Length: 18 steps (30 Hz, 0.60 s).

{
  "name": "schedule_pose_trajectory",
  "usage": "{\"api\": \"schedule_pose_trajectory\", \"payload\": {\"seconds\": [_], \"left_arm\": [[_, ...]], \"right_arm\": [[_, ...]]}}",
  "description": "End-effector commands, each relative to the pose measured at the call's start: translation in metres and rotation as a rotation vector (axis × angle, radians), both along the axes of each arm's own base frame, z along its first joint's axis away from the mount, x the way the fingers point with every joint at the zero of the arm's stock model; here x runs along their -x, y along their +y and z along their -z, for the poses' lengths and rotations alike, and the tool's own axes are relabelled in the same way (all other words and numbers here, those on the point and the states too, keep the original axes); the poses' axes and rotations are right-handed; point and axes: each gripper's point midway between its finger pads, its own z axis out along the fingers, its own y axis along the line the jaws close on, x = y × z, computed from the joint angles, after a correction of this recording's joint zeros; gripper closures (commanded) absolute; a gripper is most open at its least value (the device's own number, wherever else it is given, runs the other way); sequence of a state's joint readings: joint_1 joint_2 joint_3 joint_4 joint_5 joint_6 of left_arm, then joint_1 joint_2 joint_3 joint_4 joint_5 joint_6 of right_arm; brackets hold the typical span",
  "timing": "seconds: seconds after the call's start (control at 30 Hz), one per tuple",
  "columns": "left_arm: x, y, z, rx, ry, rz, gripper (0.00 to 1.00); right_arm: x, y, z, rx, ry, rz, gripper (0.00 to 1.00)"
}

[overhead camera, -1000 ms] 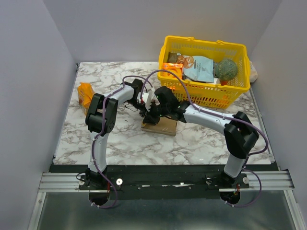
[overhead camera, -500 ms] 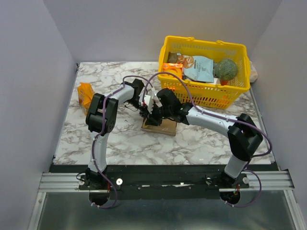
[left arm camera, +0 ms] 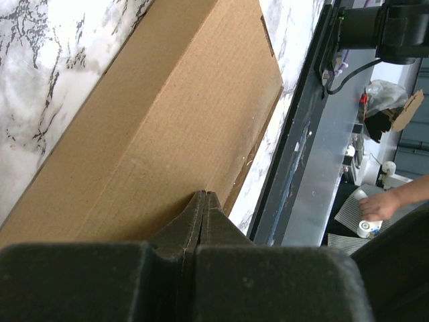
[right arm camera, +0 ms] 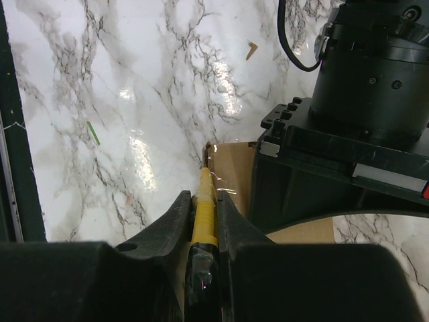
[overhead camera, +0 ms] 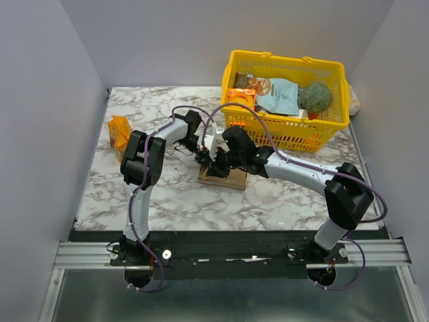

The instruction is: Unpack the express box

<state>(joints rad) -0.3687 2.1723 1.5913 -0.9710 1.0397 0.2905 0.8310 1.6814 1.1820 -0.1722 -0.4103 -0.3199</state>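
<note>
Two robot arms are pictured meeting over a small, plain brown cardboard express box (overhead camera: 224, 178). The box lies flat on the white, grey-veined marble worktop (overhead camera: 167, 194), just below the centre of the overhead frame. A yellow plastic mesh basket (overhead camera: 301, 134) is set above and to the right of it.

The left gripper (left arm camera: 203, 200) is shown closed, its black fingers pressed together with nothing held between them. It is poised at the box's broad cardboard face, which fills the middle of the left wrist view. Whether the tips touch the cardboard cannot be told.

The right gripper (right arm camera: 203, 196) is clamped on a slim yellow-handled tool (right arm camera: 204, 218). The tool's thin tip is laid against a corner of the box at the centre of the right wrist view. The black body of the left arm (right arm camera: 348, 134) is seen just to the right of it.

From overhead, both grippers are bunched at the box's upper left edge.

A small orange snack packet (overhead camera: 118, 132) lies at the left of the worktop, well apart from the box. The basket is filled with printed packets and a round green item (overhead camera: 315, 96).
</note>
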Motion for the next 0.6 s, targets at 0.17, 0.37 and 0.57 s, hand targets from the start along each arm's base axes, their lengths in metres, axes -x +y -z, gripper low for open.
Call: {"api": "schedule_pose_trajectory", "payload": {"seconds": [0.17,0.37,0.57], "left_arm": [[-0.008,0.018,0.05,-0.144,-0.08,0.043,1.0],[-0.006,0.017,0.048,-0.136,-0.077,0.051,1.0],[-0.003,0.016,0.049,-0.141,-0.072,0.058,1.0]], "right_arm": [[-0.003,-0.028,0.015,0.091,-0.006,0.062,1.0],[-0.018,-0.027,0.011,0.075,-0.033,0.076,1.0],[-0.019,-0.007,0.009,0.037,-0.007,0.02,1.0]]}}
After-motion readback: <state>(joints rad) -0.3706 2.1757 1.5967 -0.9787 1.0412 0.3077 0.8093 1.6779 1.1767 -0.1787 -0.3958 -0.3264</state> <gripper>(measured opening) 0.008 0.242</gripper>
